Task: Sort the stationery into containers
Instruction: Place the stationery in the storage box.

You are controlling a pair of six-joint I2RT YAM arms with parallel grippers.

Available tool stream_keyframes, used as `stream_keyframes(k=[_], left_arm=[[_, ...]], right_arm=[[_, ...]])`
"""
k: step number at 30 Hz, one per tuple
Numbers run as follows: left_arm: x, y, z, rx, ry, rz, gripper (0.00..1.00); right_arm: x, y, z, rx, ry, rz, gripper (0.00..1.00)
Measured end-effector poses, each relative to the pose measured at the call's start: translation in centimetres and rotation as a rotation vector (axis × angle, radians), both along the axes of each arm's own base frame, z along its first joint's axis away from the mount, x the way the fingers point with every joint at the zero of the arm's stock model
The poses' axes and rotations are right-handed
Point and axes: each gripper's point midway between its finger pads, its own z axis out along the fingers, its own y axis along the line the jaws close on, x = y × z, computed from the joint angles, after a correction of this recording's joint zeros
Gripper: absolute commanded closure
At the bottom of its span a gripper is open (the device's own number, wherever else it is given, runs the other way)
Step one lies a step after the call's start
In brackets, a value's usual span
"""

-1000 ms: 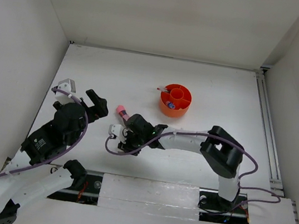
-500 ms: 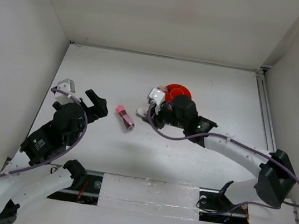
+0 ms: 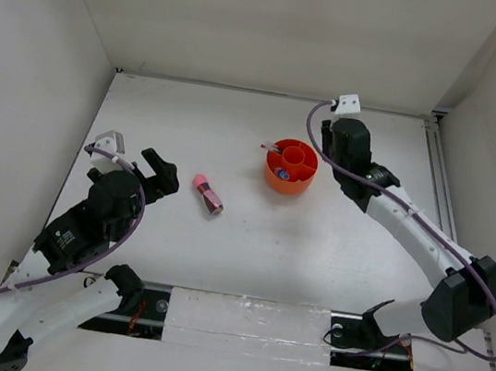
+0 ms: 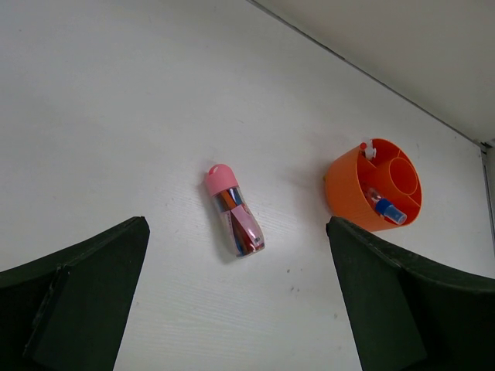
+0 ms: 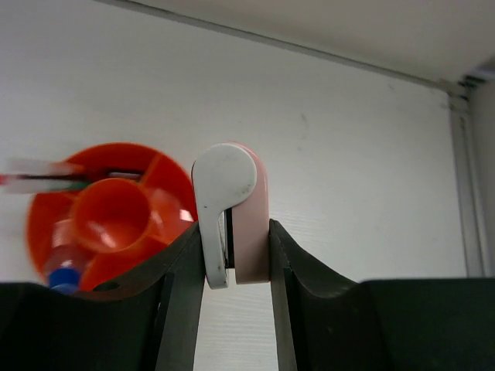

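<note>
The round orange tub stands at the far middle of the table. A blue-capped bottle lies in one outer compartment, and thin pens stick out over its left rim. My right gripper hovers just right of the tub, shut on the white-and-pink stapler-like piece; the tub sits to its left in the right wrist view. The pink-capped clear tube lies on the table left of the tub. My left gripper is open and empty, left of the tube. The eraser is out of view.
White walls enclose the table on the left, far and right sides. A metal rail runs along the right edge. The tub with the bottle shows at the right of the left wrist view.
My right arm swung from beside the pink-capped tube up and to the right, carrying the stapler-like piece to the tub's far right side. The left arm and the tube have not moved.
</note>
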Motion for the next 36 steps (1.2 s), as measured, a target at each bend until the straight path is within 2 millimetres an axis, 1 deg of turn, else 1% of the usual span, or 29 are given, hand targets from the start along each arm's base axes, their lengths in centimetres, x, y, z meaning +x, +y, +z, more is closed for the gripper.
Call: stream_keyframes(k=[3,5,9,12,15,19,21,23,26,30,33,36], left_arm=[[0.0,0.0,0.0,0.000,0.000,0.000,0.01],[0.0,0.0,0.0,0.000,0.000,0.000,0.01],[0.0,0.0,0.0,0.000,0.000,0.000,0.01],[0.0,0.0,0.0,0.000,0.000,0.000,0.01],[0.0,0.0,0.0,0.000,0.000,0.000,0.01],[0.0,0.0,0.0,0.001,0.001,0.000,0.01],[0.1,0.0,-0.1,0.002,0.003,0.000,0.01],[0.1,-0.1,-0.1,0.003,0.003,0.000,0.01],[0.1,-0.1,-0.1,0.004,0.005,0.000,0.01],[0.1,-0.1,-0.1,0.005,0.006,0.000,0.01],[0.1,-0.1,-0.1,0.004,0.006,-0.001,0.01],[0.1,-0.1,-0.2,0.005,0.007,-0.001,0.01]], right_arm=[[1.3,-3.5,-1.5,-0.042,0.051,-0.149,1.00],[1.8,-4.9,-3.1,-0.088,0.105,-0.215,1.00],[2.3,-5.2,-5.9,-0.159,0.194,-0.249,1.00],[2.3,-5.3,-7.1,-0.199,0.235,-0.255,1.00],[2.4,-5.3,-7.1,-0.220,0.251,-0.258,1.00],[3.4,-4.8,-5.8,-0.224,0.236,-0.250,1.00],[3.8,-4.4,-5.7,-0.221,0.235,-0.235,1.00],[3.8,-3.9,-6.0,-0.219,0.247,-0.207,1.00],[3.9,-2.7,-6.7,-0.177,0.278,-0.129,1.00],[4.2,-1.5,-7.0,-0.076,0.306,-0.030,1.00],[4.6,-1.8,-6.9,0.028,0.317,0.016,1.00],[4.9,-3.0,-6.6,0.132,0.320,0.047,1.00]])
